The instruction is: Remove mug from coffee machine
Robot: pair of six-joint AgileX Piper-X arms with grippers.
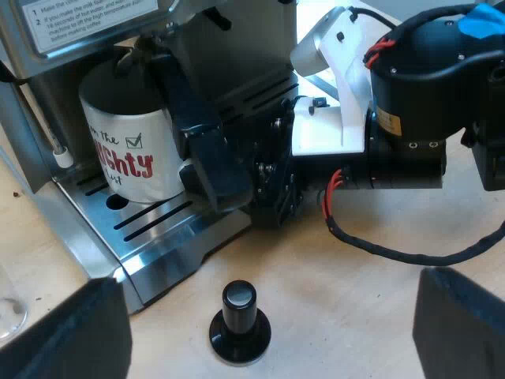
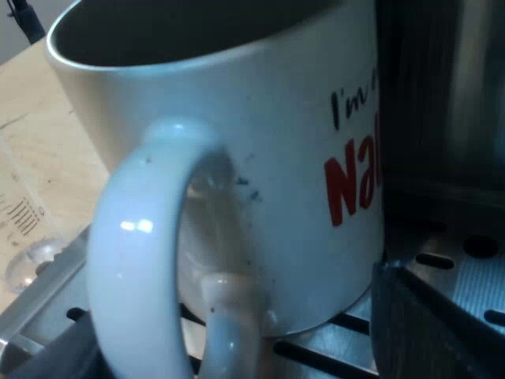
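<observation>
A white mug point(image 1: 130, 150) with red lettering stands on the drip tray point(image 1: 158, 229) under the espresso machine point(image 1: 79, 24). My right gripper point(image 1: 193, 126) reaches in at the mug's handle side and hides the handle there. In the right wrist view the mug point(image 2: 268, 134) is very close. Its handle point(image 2: 150, 237) stands between the dark fingers point(image 2: 430, 324) of my right gripper point(image 2: 237, 351), which is open, with gaps on both sides. My left gripper point(image 1: 268, 292) hangs open above the wooden table, over the tamper.
A tamper with a black knob point(image 1: 240, 322) stands upright on the table just off the drip tray's edge. A measuring glass point(image 1: 8, 308) sits beside the machine's base and shows past the mug point(image 2: 28, 237). The slotted tray point(image 2: 465, 276) continues beyond the mug.
</observation>
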